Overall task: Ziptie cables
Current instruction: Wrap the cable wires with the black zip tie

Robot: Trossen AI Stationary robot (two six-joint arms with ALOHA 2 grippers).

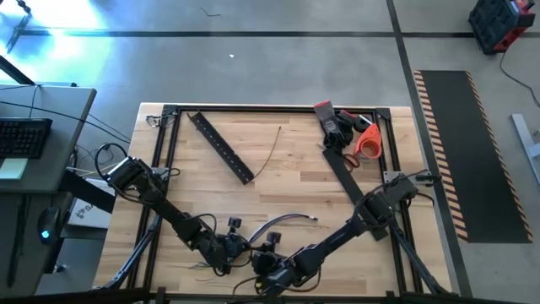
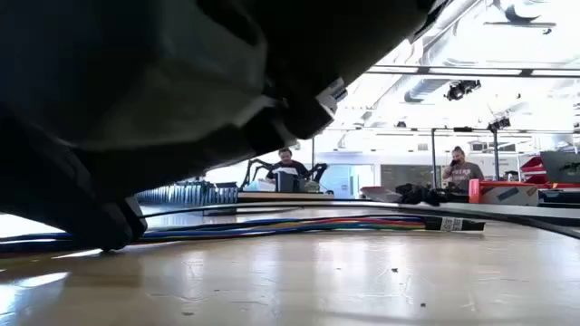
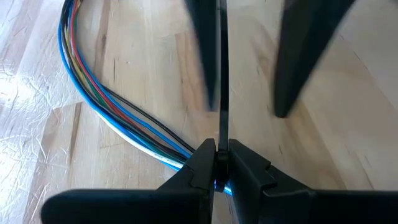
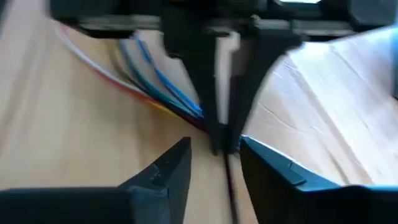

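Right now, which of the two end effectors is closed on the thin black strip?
The left end effector: its fingers pinch the black strip beside the cables. The right end effector stands slightly apart around it.

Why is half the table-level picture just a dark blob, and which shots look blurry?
Low view: an arm sits right against the lens, unlit and out of focus; windows behind glare. Right wrist view: smeared throughout. Left wrist view: cables sharp, far fingers soft.
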